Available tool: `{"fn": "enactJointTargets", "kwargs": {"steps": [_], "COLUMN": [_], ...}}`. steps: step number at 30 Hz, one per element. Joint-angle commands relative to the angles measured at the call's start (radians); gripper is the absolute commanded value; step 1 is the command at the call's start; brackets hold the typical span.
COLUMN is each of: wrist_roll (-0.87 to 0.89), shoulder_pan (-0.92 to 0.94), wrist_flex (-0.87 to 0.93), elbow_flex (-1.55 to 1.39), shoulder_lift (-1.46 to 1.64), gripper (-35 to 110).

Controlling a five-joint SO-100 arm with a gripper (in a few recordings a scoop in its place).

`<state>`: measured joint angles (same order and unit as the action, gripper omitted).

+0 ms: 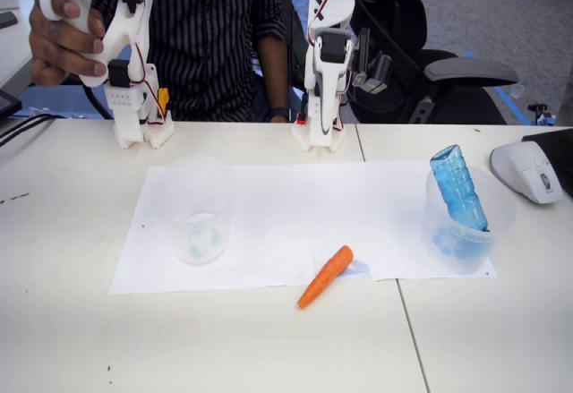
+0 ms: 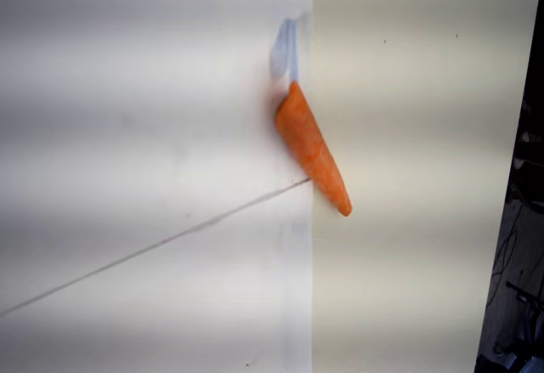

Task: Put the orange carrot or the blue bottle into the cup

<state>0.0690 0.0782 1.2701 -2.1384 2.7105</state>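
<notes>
The orange carrot (image 1: 326, 276) lies slanted on the worktop (image 1: 72, 339), tip toward the near-left (fixed view), half over the paper's (image 1: 269, 232) edge; the pincer's state I cannot tell.

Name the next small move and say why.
Probably lower the arm toward the carrot. It lies loose across the paper's front edge, the wrist view looks straight down on it, the left cup holds nothing, and the bottle already stands in the other cup.

Open counter (image 1: 72, 321) all around the orange carrot (image 1: 325, 277), nothing crowding it on the paper's front edge. The cup (image 1: 194, 209) stands well apart to its left, mouth unobstructed. On the right, the blue bottle (image 1: 458, 187) leans out of another clear cup (image 1: 466, 232).
</notes>
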Motion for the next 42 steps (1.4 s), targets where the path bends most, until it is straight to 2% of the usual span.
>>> {"fn": "enactJointTargets", "kwargs": {"steps": [1, 8, 12, 25, 30, 34, 42], "wrist_roll": [0.005, -0.002, -0.080, -0.307, -0.449, -0.565, -0.687], "shoulder_pan": [0.051, 0.281, 0.336, 0.334, 0.330, 0.273, 0.160], "wrist_flex": [0.012, 0.003, 0.012, 0.003, 0.015, 0.017, 0.017], "elbow_flex": [0.288, 0.474, 0.557, 0.735, 0.798, 0.821, 0.854], "shoulder_lift": [-0.075, -0.239, -0.345, -0.609, -0.730, -0.779, -0.842], "gripper": [4, 4, 4, 4, 4, 4, 5]}}
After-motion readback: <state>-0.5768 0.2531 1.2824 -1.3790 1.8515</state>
